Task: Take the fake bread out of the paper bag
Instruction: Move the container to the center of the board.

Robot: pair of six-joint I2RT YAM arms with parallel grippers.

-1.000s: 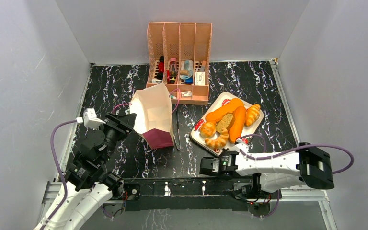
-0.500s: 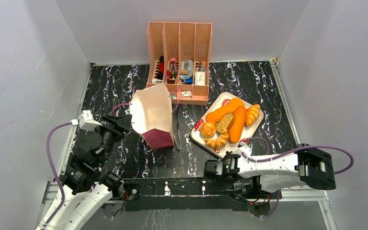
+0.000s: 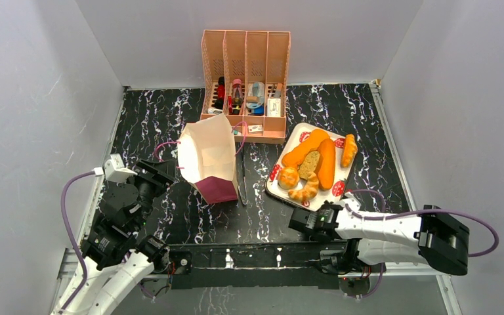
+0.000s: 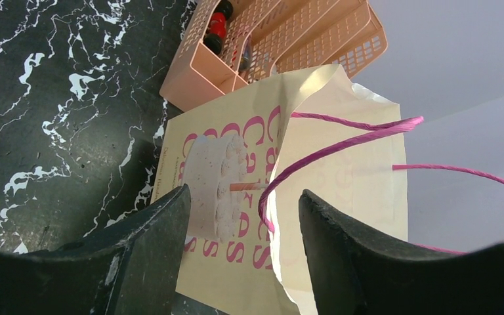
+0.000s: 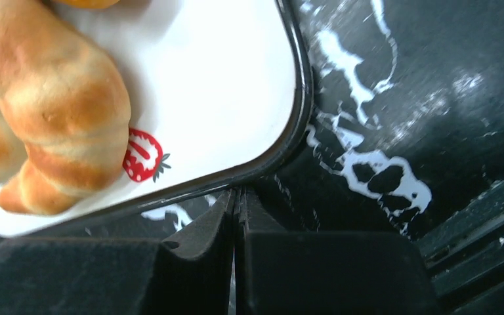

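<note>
Swung round since a second ago, the tray (image 3: 341,172) now sits with its long sides running more nearly front to back, and the right gripper (image 3: 298,222) has shifted rightward along the near edge of the table (image 3: 157,118) to lie by the tray's near end. The left gripper (image 3: 167,172) has drawn back a little from the paper bag (image 3: 210,154).

All the fake bread (image 3: 315,161) in view lies on the tray – two long orange loaves with a brown slice between them, a round roll, a croissant at the near end and a small ridged piece by the far right rim. In the right wrist view the croissant (image 5: 59,118) rests on the white tray (image 5: 223,85) beside a strawberry print, and the right gripper (image 5: 236,216) has its fingers pressed together, nothing between them, tips just at the dark rim.

The bag sits left of the tray, apart from it, magenta side toward the arms. The left gripper (image 4: 244,197) is spread wide and holds nothing; between its fingers show the bag (image 4: 341,164) (pink lettering, pink cord handle looping out) and, beyond it, the peach file organiser (image 4: 282,39).
</note>
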